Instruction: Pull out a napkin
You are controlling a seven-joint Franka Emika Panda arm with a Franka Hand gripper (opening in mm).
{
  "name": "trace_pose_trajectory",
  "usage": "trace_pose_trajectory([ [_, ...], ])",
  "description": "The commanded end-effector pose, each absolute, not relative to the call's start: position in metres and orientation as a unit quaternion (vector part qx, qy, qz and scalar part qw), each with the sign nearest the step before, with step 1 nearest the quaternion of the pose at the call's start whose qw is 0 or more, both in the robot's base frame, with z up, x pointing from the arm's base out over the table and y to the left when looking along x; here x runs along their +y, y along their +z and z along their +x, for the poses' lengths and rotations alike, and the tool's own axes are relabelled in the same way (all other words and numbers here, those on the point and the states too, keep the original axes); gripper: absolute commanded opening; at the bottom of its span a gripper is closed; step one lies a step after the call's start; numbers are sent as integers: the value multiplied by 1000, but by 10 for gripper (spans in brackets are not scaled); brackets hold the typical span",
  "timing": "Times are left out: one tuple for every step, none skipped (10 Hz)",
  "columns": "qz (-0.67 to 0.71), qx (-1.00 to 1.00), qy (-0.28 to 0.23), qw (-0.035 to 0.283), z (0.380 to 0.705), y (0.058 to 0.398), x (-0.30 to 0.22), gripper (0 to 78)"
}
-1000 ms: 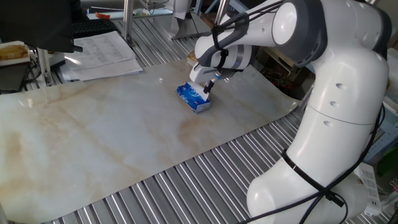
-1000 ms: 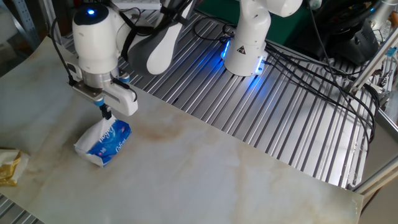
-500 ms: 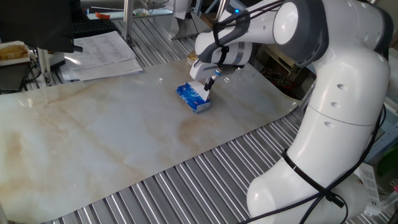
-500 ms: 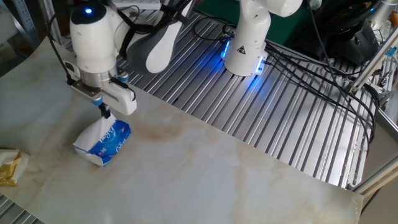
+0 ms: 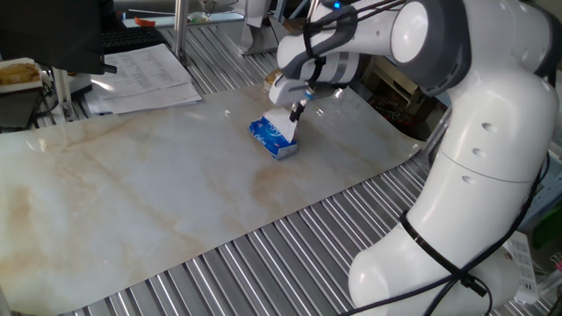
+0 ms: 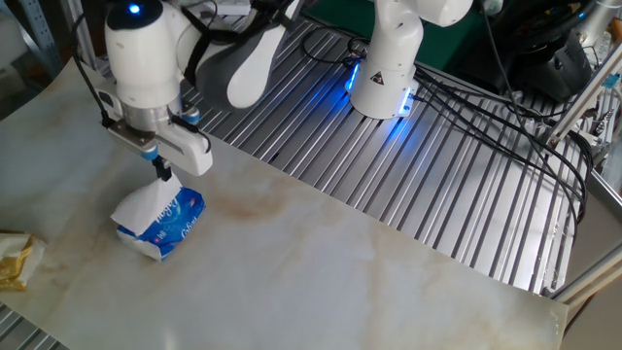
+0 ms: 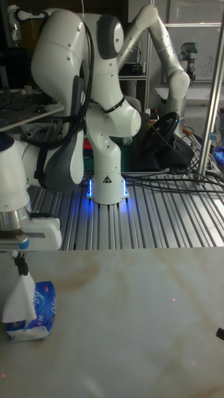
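Note:
A blue-and-white tissue pack (image 5: 272, 139) (image 6: 163, 225) (image 7: 36, 309) lies on the marbled table sheet. A white napkin (image 5: 284, 119) (image 6: 138, 201) (image 7: 18, 293) hangs over its top in a loose cone. My gripper (image 5: 298, 111) (image 6: 161, 174) (image 7: 22, 266) is just above the pack, shut on the napkin's upper tip, so the sheet hangs loose from the fingers over the pack. The napkin's lower edge is out, hanging over the pack.
Printed paper sheets (image 5: 140, 75) lie at the table's back left. A yellowish object (image 6: 17, 261) sits near the sheet's edge beside the pack. The robot base (image 6: 387, 58) and cables (image 6: 505, 136) occupy the ribbed metal surface behind.
The gripper has risen a little over the last second, drawing the napkin further up out of the pack. The pack has stayed in place.

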State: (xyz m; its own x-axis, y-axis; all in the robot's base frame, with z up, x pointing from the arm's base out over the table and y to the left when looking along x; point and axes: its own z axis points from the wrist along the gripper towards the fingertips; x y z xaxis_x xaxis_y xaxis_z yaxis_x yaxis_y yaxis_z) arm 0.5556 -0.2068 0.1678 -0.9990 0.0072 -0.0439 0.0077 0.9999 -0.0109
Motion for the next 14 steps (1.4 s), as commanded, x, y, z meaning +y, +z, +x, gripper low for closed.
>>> trace_pose_trajectory([
  [20,1000,-7,22,562,209,-198,16],
  [24,999,-7,22,561,215,-197,16],
  [24,1000,-8,17,560,224,-199,16],
  [22,1000,-8,13,560,231,-203,16],
  [20,1000,-8,8,561,239,-207,16],
  [19,1000,-8,6,563,245,-209,16],
  [22,1000,-8,4,566,250,-209,16],
  [28,1000,-9,3,565,255,-206,16],
  [36,999,-10,1,564,261,-201,16],
  [41,999,-10,-3,562,267,-196,16],
  [44,999,-11,-7,562,273,-192,16],
  [44,999,-11,-11,562,278,-190,16],
  [44,999,-11,-12,562,281,-188,16],
  [44,999,-11,-13,562,282,-186,16],
])
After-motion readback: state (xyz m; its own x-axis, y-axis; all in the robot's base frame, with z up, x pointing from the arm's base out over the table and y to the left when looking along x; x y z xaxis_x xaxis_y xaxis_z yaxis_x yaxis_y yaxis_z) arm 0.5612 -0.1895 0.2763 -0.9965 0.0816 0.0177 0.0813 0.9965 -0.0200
